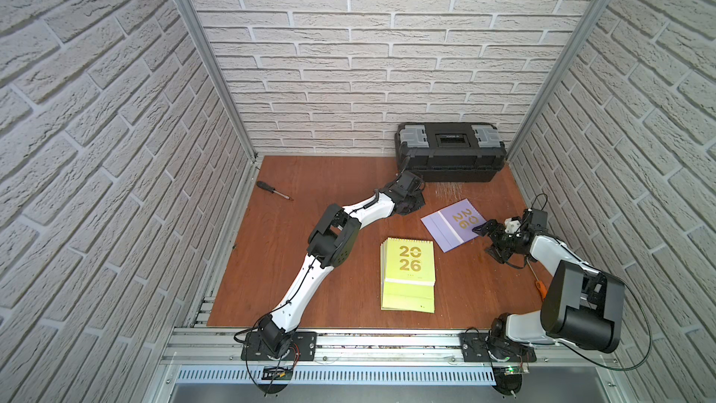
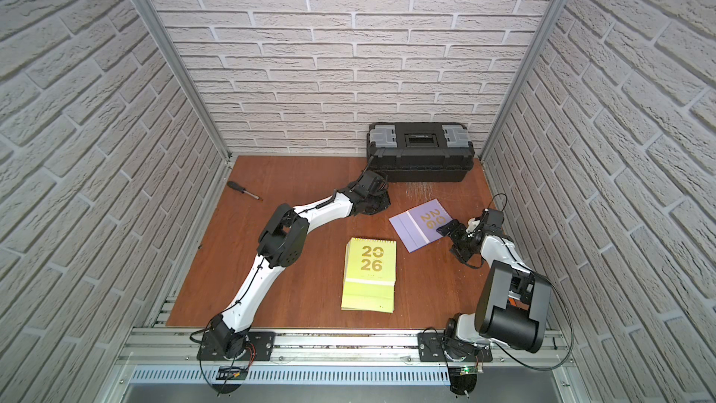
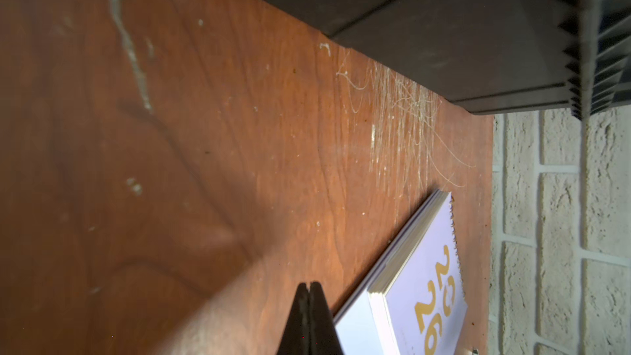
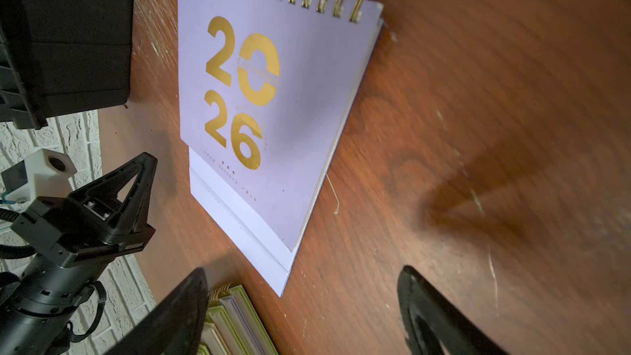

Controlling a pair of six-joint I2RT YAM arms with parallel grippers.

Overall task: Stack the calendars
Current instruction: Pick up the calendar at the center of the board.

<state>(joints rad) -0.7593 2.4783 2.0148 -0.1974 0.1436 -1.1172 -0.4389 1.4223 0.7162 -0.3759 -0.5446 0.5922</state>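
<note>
**Calendars, stacked:** one pile (image 1: 408,273), lime green cover with gold "2026" on top, lower centre of the table (image 1: 279,265) in both top views. Several layers show at its edges, but the count cannot be told.

**Calendar, loose:** one lavender calendar (image 1: 451,225), flat and skewed, right of centre, up and to the right of the pile and apart from it. Gold spiral binding along one edge.

**Toolbox:** one, black (image 1: 451,151), against the back wall at upper right. The lid is down, so its contents are hidden.

**Screwdrivers:** two. A black-handled screwdriver (image 1: 273,190) lies at the table's upper left. An orange-handled screwdriver (image 1: 539,288) lies at the right edge, partly behind the right arm.

**Right gripper** (image 1: 487,240): fingers (image 4: 184,309) spread wide and holding nothing. It sits at the lavender calendar's right edge. In the right wrist view the calendar's near corner lies in the gap between them – whether they touch it cannot be told.

**Left gripper** (image 3: 310,286): fingertips pressed together with nothing between. It is low over bare table just off the lavender calendar's left edge – in front of the toolbox.
</note>
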